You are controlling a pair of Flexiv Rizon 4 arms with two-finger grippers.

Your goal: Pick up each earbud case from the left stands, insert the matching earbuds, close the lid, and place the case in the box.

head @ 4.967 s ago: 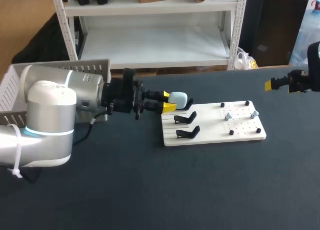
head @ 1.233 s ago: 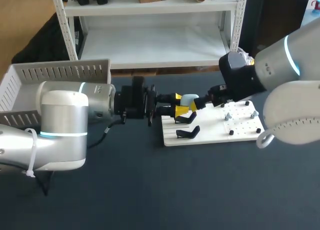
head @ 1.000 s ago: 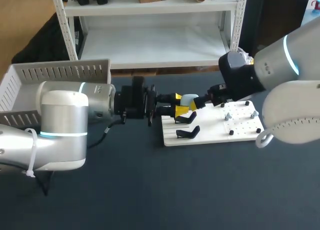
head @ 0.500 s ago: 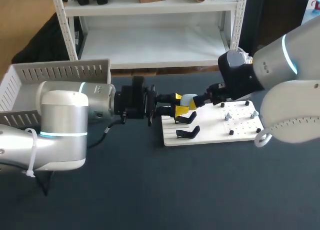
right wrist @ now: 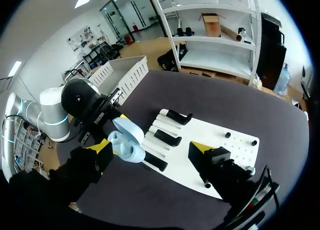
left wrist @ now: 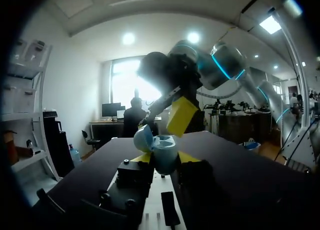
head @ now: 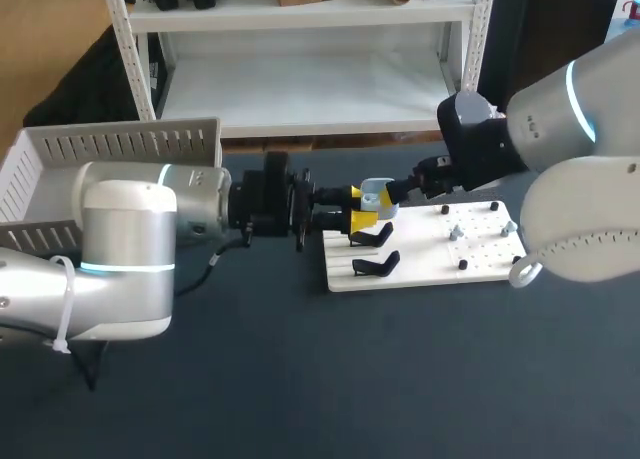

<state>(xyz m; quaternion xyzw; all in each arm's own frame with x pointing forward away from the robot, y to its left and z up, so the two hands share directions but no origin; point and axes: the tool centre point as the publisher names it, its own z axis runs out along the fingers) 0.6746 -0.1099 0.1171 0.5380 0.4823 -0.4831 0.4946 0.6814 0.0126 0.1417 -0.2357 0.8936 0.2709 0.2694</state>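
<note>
Pale-blue case [head: 373,191], its lid raised, is pinched between the fingers of the left gripper [head: 358,206] and held over the far stand [head: 372,235] on the white board [head: 430,267]. The right gripper [right wrist: 151,147] is spread wide, one tip just beside the lid.

This is a robot lab. The left arm [head: 120,239] and the right arm [head: 570,149], both big and silver, lean over a dark table [head: 300,379]. On it lies a white board [head: 480,264] with black stands [head: 375,267] and little pegs [head: 463,265]. A white box [head: 120,139] with slots sits at the far left.
</note>
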